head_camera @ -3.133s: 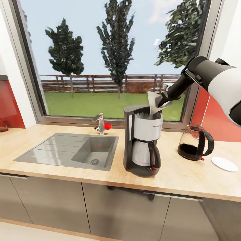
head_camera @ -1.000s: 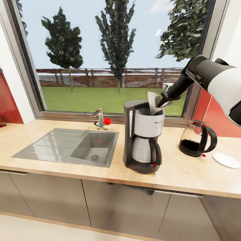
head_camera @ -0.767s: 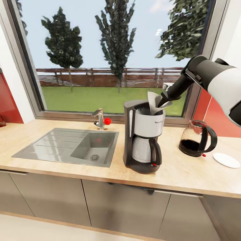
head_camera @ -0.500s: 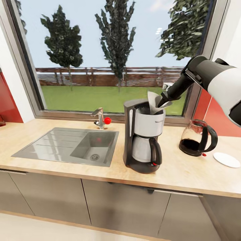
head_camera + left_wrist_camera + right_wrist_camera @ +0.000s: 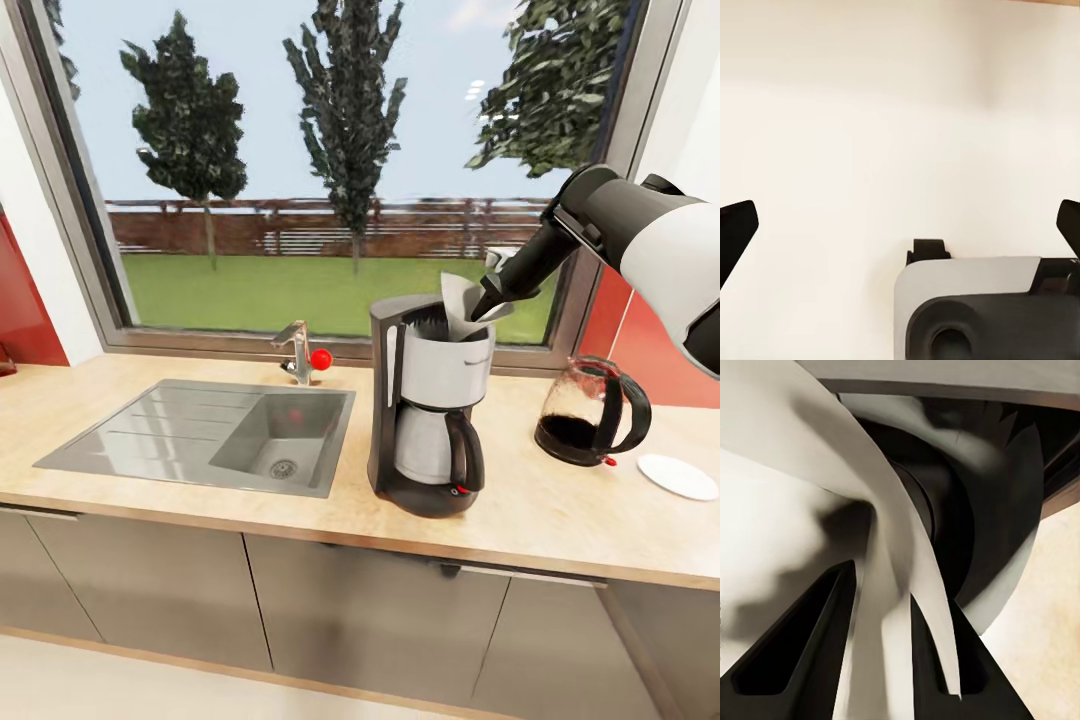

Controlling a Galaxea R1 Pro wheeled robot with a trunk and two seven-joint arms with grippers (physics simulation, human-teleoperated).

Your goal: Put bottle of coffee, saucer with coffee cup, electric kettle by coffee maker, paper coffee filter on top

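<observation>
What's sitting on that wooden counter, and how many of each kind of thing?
Dark grey drip coffee maker with silver carafe: 1
Rounded dark glass electric kettle: 1
Small flat white saucer: 1
Steel sink set into the worktop: 1
Steel tap with a red knob: 1
Total: 5

Centre frame: coffee maker [image 5: 425, 410] upright on tan surface [image 5: 560, 520]. Right gripper [image 5: 487, 303] pinches paper filter [image 5: 462, 305] at its open top, filter tilted. Right of it: electric kettle [image 5: 590, 412], then saucer [image 5: 678, 476] at right edge. Sink [image 5: 205, 437] at left.
</observation>
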